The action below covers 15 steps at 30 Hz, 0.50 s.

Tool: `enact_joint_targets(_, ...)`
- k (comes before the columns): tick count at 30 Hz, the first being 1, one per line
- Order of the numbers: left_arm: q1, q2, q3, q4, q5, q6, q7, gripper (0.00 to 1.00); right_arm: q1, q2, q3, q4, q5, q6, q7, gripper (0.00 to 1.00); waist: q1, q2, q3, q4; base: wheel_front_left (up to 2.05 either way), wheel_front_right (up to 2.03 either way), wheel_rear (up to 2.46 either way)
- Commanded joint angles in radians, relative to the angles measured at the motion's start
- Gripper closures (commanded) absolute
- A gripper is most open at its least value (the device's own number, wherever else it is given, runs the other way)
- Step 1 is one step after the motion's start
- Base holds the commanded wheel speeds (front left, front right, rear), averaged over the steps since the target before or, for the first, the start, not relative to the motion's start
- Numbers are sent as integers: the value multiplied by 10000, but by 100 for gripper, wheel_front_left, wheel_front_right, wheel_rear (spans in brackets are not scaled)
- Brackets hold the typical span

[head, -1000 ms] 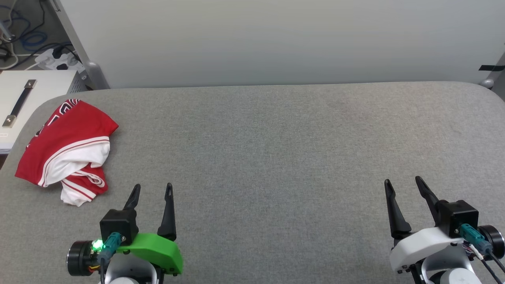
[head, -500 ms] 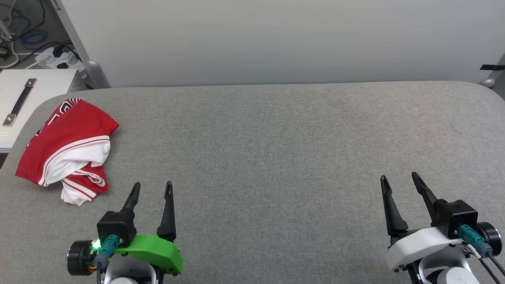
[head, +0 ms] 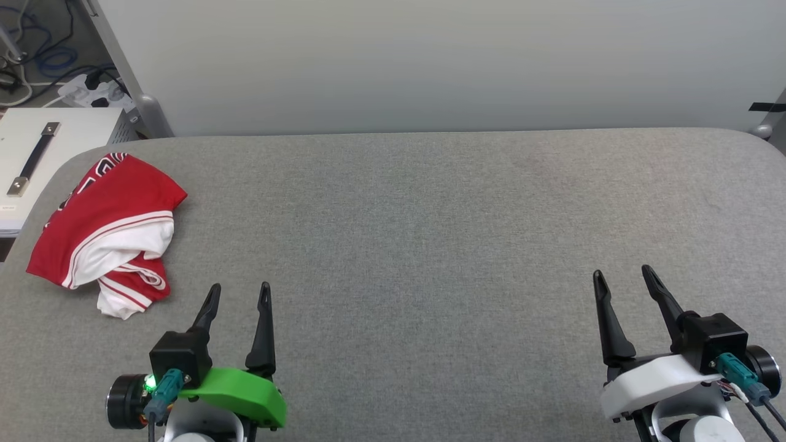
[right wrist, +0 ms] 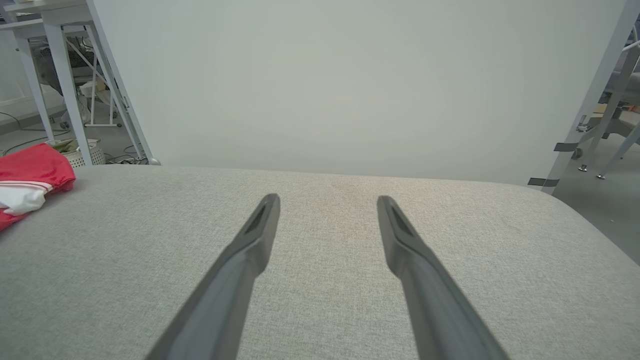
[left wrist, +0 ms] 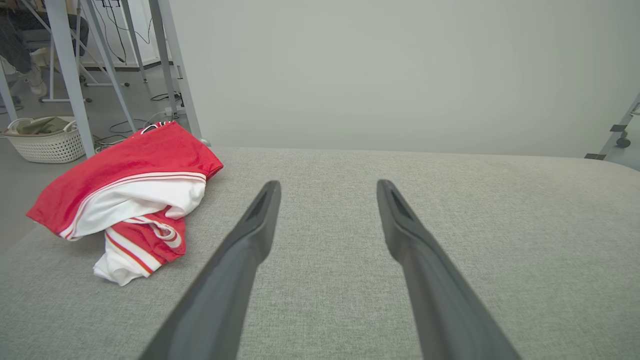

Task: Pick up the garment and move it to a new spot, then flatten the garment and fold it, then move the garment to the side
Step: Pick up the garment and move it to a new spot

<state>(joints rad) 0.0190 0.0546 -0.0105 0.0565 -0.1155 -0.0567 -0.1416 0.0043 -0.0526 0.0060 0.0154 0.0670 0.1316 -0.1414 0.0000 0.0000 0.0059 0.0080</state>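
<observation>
The garment [head: 104,230] is a red jersey with white, striped sleeves, lying crumpled near the far left edge of the grey table [head: 430,233]. In the left wrist view the garment [left wrist: 130,200] lies left of the fingers, apart from them. My left gripper [head: 239,288] hovers open at the lower left, to the right of and nearer than the garment, with nothing between its fingers. My right gripper [head: 621,273] stands open at the lower right over bare cloth. The right wrist view catches the garment [right wrist: 27,175] at its left edge.
A pale wall panel [head: 430,61] rises behind the table's far edge. A white cabinet with a strap handle [head: 37,153] stands beside the table's left corner, with cables and a power strip [head: 92,92] on the floor behind. A white basket [left wrist: 45,140] sits on the floor.
The right gripper has crept slightly forward and left. The left gripper has barely shifted. The garment has not moved.
</observation>
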Motion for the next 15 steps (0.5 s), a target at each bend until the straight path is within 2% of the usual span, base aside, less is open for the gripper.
enact_joint_targets(1, 151, -25, -27, 58, -121, -61, -105, 0, 50, 13, 19, -12, 76, -5, -122, 0, 0, 0, 15, 10, 0, 0, 0)
enact_joint_targets(15, 75, -30, -179, 471, -371, -159, -395, 0, 29, 16, 49, 290, 25, -6, -408, 0, 0, 0, 179, 122, 0, 0, 0)
